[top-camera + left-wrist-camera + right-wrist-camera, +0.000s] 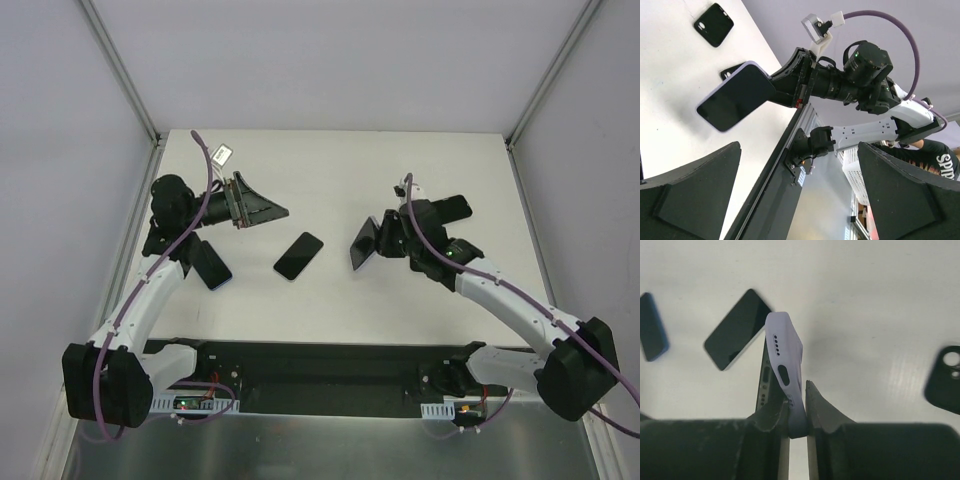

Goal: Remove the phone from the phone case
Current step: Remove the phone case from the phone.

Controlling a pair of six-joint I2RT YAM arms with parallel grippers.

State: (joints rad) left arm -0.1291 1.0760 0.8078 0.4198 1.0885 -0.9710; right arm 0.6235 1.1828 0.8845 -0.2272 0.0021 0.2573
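Note:
My right gripper (380,240) is shut on the edge of a lavender phone case (785,352) and holds it up off the table. The dark phone (763,385) is still in the case, but its bottom edge stands apart from the peeled-back case end. From the left wrist view the phone's dark screen (737,102) faces my left gripper. My left gripper (268,212) is open and empty, held in the air left of the phone with a gap between them; its fingers (690,195) frame the view.
A bare black phone (298,255) lies on the table between the arms. A blue-edged phone (211,265) lies under the left arm. A black case (452,208) lies by the right arm. Walls enclose the white table (330,160).

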